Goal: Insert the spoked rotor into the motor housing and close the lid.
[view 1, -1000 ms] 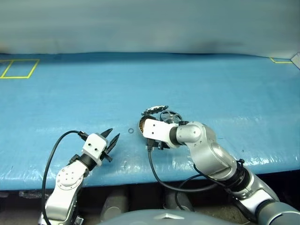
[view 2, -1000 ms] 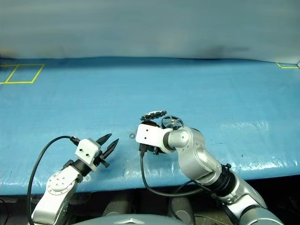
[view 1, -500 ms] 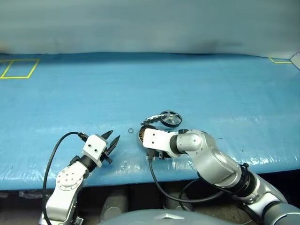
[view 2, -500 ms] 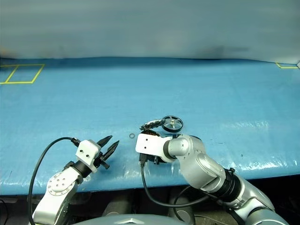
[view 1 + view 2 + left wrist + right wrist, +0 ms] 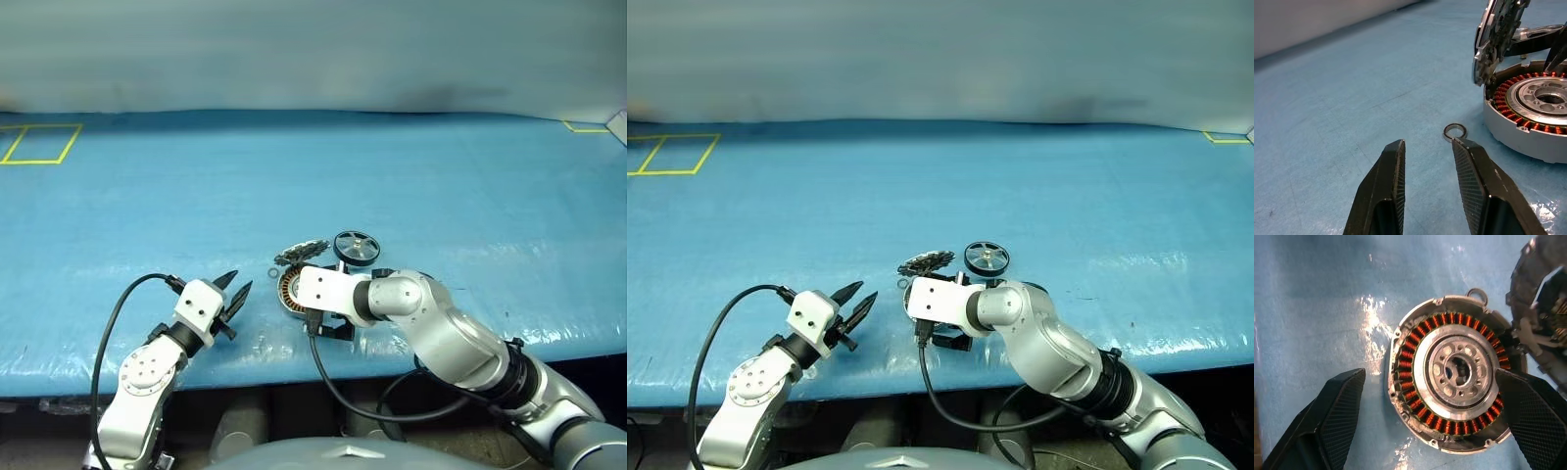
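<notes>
On the left of the blue table cover [image 5: 147, 186], my left gripper [image 5: 235, 291] hovers just above the surface with its ribbed black fingers partly parted and nothing between them; the tiny thin metal ring [image 5: 1455, 131] lies just beyond one fingertip, beside the housing, and I judge a careless nudge there could flick it under the rim or into the windings. Toward the middle, the motor housing [image 5: 1452, 391] sits flat, a short grey metal cup with coppery coils around a drilled silver centre; its lid [image 5: 1498, 36] stands nearly upright on the hinge, ribbed face showing, and I reckon it could drop shut early if bumped. My right gripper [image 5: 1435, 421] hangs over the cup with its jaws spread wide, one on each side, holding nothing. Farther right, the spoked rotor [image 5: 356, 248] lies roughly flat on the cover just behind the housing, a black wheel with silvery spokes; it could be pushed away or tipped at a clumsy approach; the glossy, wrinkled cover gives little to stop it.
</notes>
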Available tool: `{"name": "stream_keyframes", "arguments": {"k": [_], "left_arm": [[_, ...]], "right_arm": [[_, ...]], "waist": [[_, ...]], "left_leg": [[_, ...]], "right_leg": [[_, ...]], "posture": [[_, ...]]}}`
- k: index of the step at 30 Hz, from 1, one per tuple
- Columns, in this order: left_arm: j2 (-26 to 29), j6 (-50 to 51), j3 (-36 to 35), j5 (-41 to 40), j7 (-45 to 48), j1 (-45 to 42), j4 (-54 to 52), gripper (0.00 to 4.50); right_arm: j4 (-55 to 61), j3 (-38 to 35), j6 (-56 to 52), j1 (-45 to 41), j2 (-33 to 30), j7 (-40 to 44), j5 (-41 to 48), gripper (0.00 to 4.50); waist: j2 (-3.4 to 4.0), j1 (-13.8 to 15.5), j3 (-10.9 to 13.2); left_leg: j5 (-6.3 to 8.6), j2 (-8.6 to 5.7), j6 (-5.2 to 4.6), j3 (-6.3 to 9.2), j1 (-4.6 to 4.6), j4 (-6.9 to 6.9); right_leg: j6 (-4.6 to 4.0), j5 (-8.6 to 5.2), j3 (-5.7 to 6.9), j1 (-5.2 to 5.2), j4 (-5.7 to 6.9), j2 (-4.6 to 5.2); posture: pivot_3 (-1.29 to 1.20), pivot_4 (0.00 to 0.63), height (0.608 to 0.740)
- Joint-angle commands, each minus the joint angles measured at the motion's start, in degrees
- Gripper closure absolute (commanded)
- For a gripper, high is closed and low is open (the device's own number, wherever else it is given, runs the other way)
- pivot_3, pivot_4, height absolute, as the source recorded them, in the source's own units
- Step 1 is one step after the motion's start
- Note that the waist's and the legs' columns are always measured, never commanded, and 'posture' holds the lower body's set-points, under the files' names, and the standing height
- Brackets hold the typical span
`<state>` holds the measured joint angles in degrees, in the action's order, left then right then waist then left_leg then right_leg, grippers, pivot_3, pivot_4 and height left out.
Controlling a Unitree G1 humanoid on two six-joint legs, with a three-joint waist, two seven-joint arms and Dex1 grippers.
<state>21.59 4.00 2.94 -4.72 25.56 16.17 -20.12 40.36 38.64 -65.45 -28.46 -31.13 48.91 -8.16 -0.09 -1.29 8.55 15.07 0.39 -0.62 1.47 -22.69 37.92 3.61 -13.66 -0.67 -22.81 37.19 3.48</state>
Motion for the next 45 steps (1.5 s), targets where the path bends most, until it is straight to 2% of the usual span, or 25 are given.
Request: {"name": "stream_keyframes", "arguments": {"k": [1,5,7,10,13,16,19,23,30,33,36,37,40,45], "left_arm": [[-0.15,-0.88,0.21,-0.24,0.35,-0.5,-0.41,2.91],[0.14,-0.35,0.04,-0.63,0.98,-0.74,-0.62,2.91],[0.54,0.31,-0.01,-0.72,1.51,-0.9,-0.71,2.91],[1.55,1.91,-0.35,-0.49,1.92,-1.22,-0.8,2.91],[2.18,2.87,-1.53,-2.16,3.01,-2.9,0.85,2.91],[4.2,2.62,-2.26,-3.76,6.57,-6.13,4.65,2.91],[6.46,1.78,-1.75,-4.91,11.08,-10.2,9.53,2.91],[8.34,0.05,0.21,-6.21,19.23,-18.66,17.93,2.91],[7.1,-1.86,2.49,-6.38,28.17,-31.55,32.8,2.91],[7.19,-2.37,5.3,-4.76,31.04,-33.86,35.21,3.53],[7.06,-2.57,6.12,-4.44,32.19,-35.26,36.37,4.46],[7.17,-2.66,6.22,-4.43,32.66,-35.57,36.61,4.46],[7.89,-2.59,6.54,-4.08,33.9,-35.89,37.07,3.75],[9.31,-3.87,6.24,-3.48,35.2,-36.02,36.21,2.11]], "right_arm": [[7.41,-8.78,-2.39,-0.98,0.42,1.39,5.75,0.02],[12.38,-20.44,-6.35,2.86,1.67,3.91,14.54,0.02],[13.9,-26.26,-6.27,7.67,1.6,4.69,18.32,0.02],[13.39,-32.04,-2.33,16.81,1.69,1.69,19.87,0.02],[11.02,-36.18,8.0,27.71,6.19,-4.54,19.15,0.02],[8.58,-36.31,18.65,36.99,10.69,-10.72,17.58,0.02],[5.43,-33.43,24.07,41.55,11.88,-13.23,16.95,0.02],[1.86,-30.16,28.16,42.55,15.07,-18.58,15.7,0.02],[1.25,-30.1,30.49,43.38,16.85,-20.31,19.04,0.02],[1.32,-29.81,31.12,43.85,16.63,-21.86,18.62,0.0],[1.63,-29.66,31.45,44.76,16.71,-23.41,18.63,0.0],[1.72,-29.65,31.53,45.11,16.65,-23.86,18.63,0.0],[1.58,-29.58,31.71,46.03,16.37,-25.14,18.24,0.0],[1.4,-29.6,31.67,46.13,16.02,-26.54,18.36,0.0]], "waist": [[-0.01,0.09,0.0],[-0.03,0.25,-0.01],[-0.1,0.6,-0.05],[-0.11,0.7,-0.06],[-0.12,0.65,-0.07],[-0.12,0.61,-0.06],[-0.11,0.27,-0.06],[-0.17,0.18,-0.04],[-0.23,0.5,-0.06],[-0.23,0.46,-0.06],[-0.23,0.38,-0.05],[-0.23,0.42,-0.05],[-0.23,0.42,-0.05],[-0.23,0.47,-0.05]], "left_leg": [[0.0,0.0,0.0,0.0,0.0,0.0],[0.01,0.01,-0.01,0.03,0.0,-0.01],[0.02,0.01,-0.02,0.06,0.0,-0.02],[0.04,0.01,-0.07,0.07,0.01,-0.03],[0.04,0.01,-0.07,0.03,0.01,-0.04],[0.03,0.09,-0.06,0.02,0.04,-0.03],[-0.02,0.16,-0.05,-0.1,0.1,0.0],[-0.17,0.16,-0.09,-0.15,0.12,0.05],[-0.22,0.12,-0.12,-0.12,0.07,0.03],[-0.2,0.1,-0.15,-0.12,0.03,-0.01],[-0.2,0.11,-0.15,-0.13,0.02,-0.05],[-0.2,0.11,-0.15,-0.12,0.02,-0.06],[-0.2,0.13,-0.15,-0.11,0.02,-0.06],[-0.2,0.13,-0.15,-0.13,0.03,-0.02]], "right_leg": [[0.0,0.0,0.0,0.0,-0.01,0.0],[0.01,0.0,0.03,0.04,-0.03,0.0],[0.01,0.0,0.06,0.06,-0.06,0.0],[0.02,0.01,0.09,0.14,-0.16,0.0],[0.03,0.01,0.07,0.15,-0.19,0.0],[0.04,-0.02,0.07,0.15,-0.14,-0.09],[0.16,-0.17,0.0,0.14,-0.12,-0.15],[0.12,-0.19,-0.04,0.14,-0.12,-0.15],[0.21,0.11,-0.05,0.17,-0.14,-0.14],[0.14,0.17,-0.07,0.15,-0.16,-0.14],[0.13,0.15,-0.07,0.13,-0.17,-0.15],[0.12,0.15,-0.07,0.13,-0.17,-0.15],[0.11,0.14,-0.07,0.13,-0.17,-0.16],[0.13,0.14,-0.08,0.13,-0.16,-0.15]], "posture": [[0.0,0.15,0.74],[0.0,0.15,0.74],[0.0,0.15,0.74],[0.0,0.15,0.74],[0.0,0.15,0.74],[0.0,0.15,0.74],[0.0,0.15,0.74],[0.0,0.15,0.74],[0.0,0.15,0.74],[0.0,0.15,0.74],[0.0,0.15,0.74],[0.0,0.15,0.74],[0.0,0.15,0.74],[0.0,0.15,0.74]]}}
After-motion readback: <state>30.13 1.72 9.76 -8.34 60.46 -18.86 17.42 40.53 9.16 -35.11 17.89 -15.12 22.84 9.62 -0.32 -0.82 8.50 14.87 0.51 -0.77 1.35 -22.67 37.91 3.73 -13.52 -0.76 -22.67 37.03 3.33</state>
